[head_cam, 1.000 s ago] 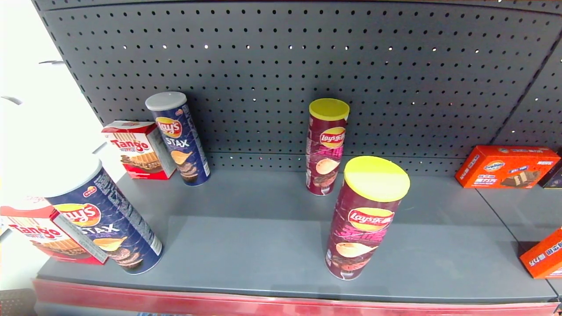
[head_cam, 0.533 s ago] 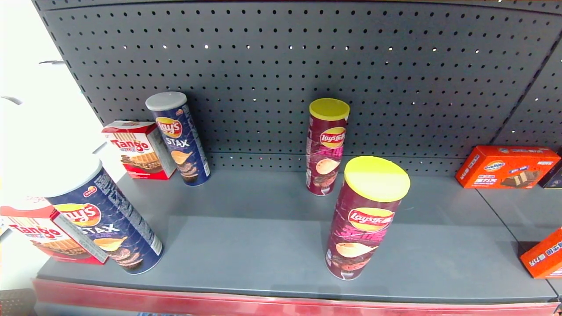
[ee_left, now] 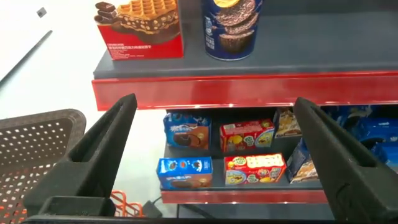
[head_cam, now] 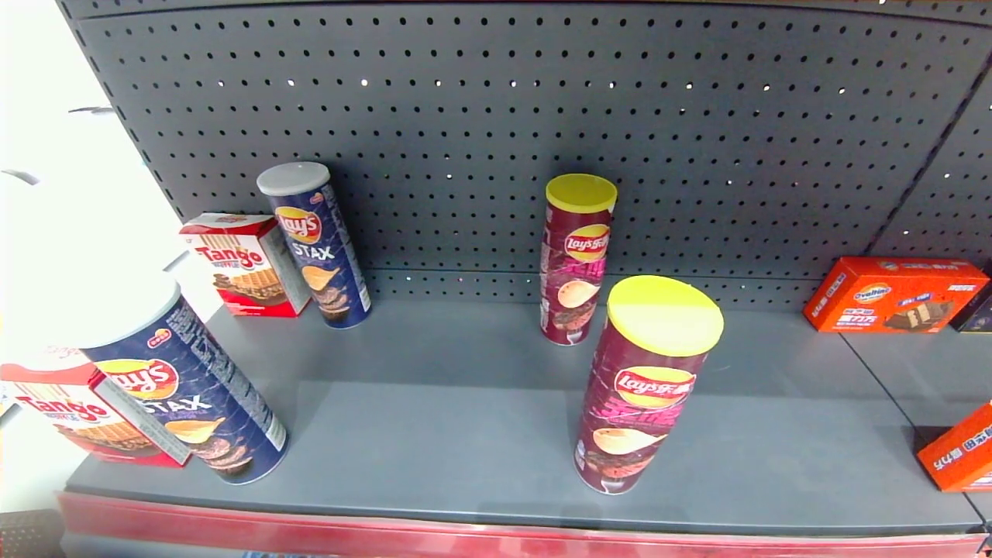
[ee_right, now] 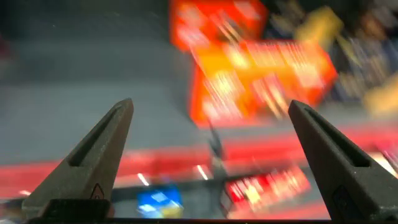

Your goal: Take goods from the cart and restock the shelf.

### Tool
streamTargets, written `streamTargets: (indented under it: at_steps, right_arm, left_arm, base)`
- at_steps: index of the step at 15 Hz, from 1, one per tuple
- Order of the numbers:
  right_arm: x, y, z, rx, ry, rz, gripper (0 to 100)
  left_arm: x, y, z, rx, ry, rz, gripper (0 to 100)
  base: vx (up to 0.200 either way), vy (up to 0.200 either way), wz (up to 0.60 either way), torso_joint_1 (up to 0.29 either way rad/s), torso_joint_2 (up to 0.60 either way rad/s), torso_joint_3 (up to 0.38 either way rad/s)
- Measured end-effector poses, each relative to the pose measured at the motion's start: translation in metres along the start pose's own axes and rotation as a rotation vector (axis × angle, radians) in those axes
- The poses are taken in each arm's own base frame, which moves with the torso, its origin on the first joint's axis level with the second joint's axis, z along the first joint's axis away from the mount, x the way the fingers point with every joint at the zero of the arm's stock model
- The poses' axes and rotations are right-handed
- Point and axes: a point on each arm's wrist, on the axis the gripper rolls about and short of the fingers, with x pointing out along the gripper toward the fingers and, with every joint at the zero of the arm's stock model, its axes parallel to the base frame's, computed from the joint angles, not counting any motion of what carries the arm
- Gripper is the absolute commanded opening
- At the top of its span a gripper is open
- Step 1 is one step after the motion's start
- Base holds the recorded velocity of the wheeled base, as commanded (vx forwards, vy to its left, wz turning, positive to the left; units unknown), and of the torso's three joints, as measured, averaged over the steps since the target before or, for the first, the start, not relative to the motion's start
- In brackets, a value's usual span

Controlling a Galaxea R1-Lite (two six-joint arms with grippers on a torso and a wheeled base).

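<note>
Cans (head_cam: 647,384) are standing upright on the shelf (head_cam: 465,418), two maroon in the middle, two blue at left. I'm holding the left tool (ee_left: 214,102) and right tool (ee_right: 211,104) spread wide, gripping nothing, facing the shelf front.

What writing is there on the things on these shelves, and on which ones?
Blue cans: large brand logo and product name; fine print unreadable.
Maroon cans: brand logo; rest too small.
Red wafer boxes: large brand name.
Orange boxes: logo; rest too small.
Lower-shelf packs: too small.
No legible numbers or signs.
</note>
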Motion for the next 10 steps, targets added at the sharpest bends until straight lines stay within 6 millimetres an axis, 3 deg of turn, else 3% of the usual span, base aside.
streamTargets:
  at_steps: [2, 4, 7, 10]
  right_arm:
    - [0.022, -0.004, 0.041, -0.003, 0.001, 0.159, 100]
    - [0.052, -0.006, 0.063, 0.003, 0.046, 0.296, 100]
    - [0.095, 0.005, 0.069, 0.020, 0.153, 0.533, 100]
    - [0.121, 0.028, 0.060, 0.007, 0.247, 0.680, 100]
  left_arm:
    - [0.000, 0.000, 0.000, 0.002, 0.000, -0.003, 100]
    - [0.000, 0.000, 0.000, 0.003, 0.000, -0.004, 100]
    - [0.000, 0.000, 0.000, 0.005, 0.000, -0.003, 100]
    - [0.000, 0.000, 0.000, 0.007, 0.000, -0.003, 100]
  base:
    - [0.000, 0.000, 0.00, 0.000, 0.00, 0.000]
    - [0.000, 0.000, 0.00, 0.000, 0.00, 0.000]
    - [0.000, 0.000, 0.00, 0.000, 0.00, 0.000]
    - [0.000, 0.000, 0.00, 0.000, 0.00, 0.000]
